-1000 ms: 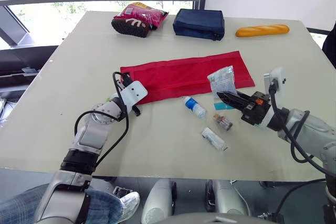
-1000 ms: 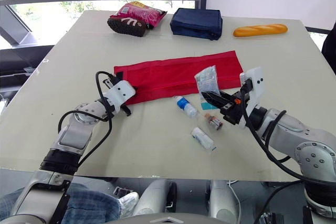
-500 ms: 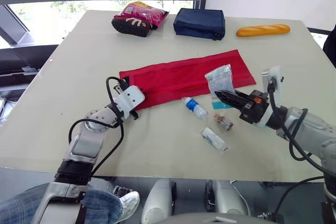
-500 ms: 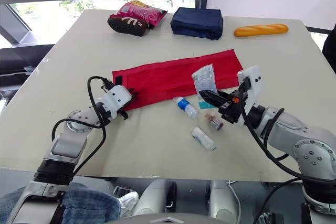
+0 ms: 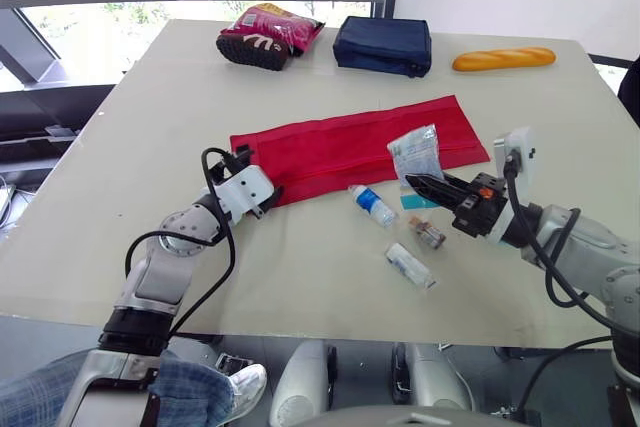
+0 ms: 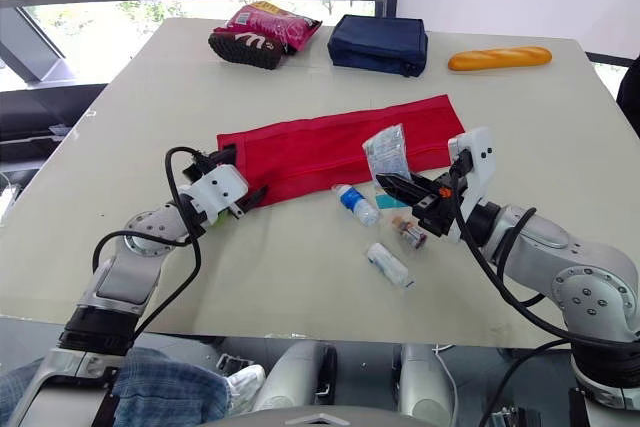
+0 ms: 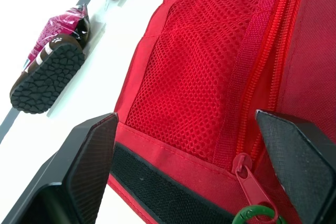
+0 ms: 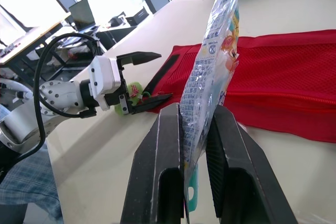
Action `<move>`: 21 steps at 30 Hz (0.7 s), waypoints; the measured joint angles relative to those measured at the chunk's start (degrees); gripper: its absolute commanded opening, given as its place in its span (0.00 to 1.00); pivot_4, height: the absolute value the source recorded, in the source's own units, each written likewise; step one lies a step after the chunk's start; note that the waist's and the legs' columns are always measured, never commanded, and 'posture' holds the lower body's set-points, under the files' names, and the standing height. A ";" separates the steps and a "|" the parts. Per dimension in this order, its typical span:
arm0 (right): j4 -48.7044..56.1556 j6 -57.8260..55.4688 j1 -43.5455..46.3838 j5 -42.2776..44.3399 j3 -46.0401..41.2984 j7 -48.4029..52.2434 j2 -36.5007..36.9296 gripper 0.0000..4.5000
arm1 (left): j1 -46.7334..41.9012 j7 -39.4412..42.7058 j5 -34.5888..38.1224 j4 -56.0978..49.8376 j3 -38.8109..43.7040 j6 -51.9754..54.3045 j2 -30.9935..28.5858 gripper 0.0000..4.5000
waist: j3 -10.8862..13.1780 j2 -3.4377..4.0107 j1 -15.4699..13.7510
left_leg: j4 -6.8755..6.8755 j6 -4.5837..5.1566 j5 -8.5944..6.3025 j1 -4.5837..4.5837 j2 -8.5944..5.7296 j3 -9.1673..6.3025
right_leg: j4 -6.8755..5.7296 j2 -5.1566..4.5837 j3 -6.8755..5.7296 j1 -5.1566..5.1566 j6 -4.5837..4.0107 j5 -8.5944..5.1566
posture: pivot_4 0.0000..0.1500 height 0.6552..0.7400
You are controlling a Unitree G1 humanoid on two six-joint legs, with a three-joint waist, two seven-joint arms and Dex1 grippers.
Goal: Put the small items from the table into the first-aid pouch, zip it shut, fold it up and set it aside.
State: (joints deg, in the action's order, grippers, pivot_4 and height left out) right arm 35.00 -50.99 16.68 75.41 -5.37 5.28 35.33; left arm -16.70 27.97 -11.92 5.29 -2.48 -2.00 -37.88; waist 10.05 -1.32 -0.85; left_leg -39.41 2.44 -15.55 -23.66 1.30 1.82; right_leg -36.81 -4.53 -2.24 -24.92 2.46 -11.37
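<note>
**Red pouch, small items and bystanders on surface**

One red mesh first-aid pouch (image 5: 340,145), laid flat and unfolded mid-surface (image 5: 150,127); one zip pull (image 7: 245,174) with green ring (image 7: 253,215) at its left end. Left claw (image 5: 258,174) spread wide either side of that end. Right claw (image 5: 415,183) pinching one clear printed sachet (image 5: 418,154), held upright near the pouch's right end; print too small to read.

Loose just beside the pouch: one blue-labelled bottle (image 5: 372,205); one small brown vial (image 5: 427,234); one white tube (image 5: 408,265).

Along the far edge: one navy bag (image 5: 382,44); one baguette (image 5: 503,58); one pink snack packet (image 5: 285,25); one dark shoe (image 5: 250,49).
</note>
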 measured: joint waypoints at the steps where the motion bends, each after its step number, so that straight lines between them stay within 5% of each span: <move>1: 0.01 0.01 0.00 -0.12 0.00 -0.23 -0.24 0.02 | -0.70 0.67 -0.20 0.43 -0.26 -0.06 -0.19 0.99 | 0.00 0.00 -0.02 | -0.01 0.00 0.00 0.00 0.00 0.00 | 0.00 0.00 -0.01 0.00 0.00 0.00 | 1.00 0.72; 21: 0.84 1.34 -0.88 -1.13 -0.02 -1.83 -1.92 0.02 | -12.55 16.65 -5.25 0.39 -8.08 14.49 -5.40 0.99 | -0.10 0.12 0.15 | -0.03 0.00 0.00 0.16 -0.01 0.06 | -0.06 0.08 0.04 0.08 0.02 -0.02 | 1.00 0.72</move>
State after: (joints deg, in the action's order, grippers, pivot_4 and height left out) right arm 35.84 -49.66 15.79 74.28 -5.39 3.46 33.41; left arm -29.25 44.61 -17.18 5.68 -10.57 12.50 -43.27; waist 9.95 -1.20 -0.70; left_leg -39.44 2.44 -15.55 -23.51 1.29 1.88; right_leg -36.87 -4.45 -2.19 -24.84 2.48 -11.39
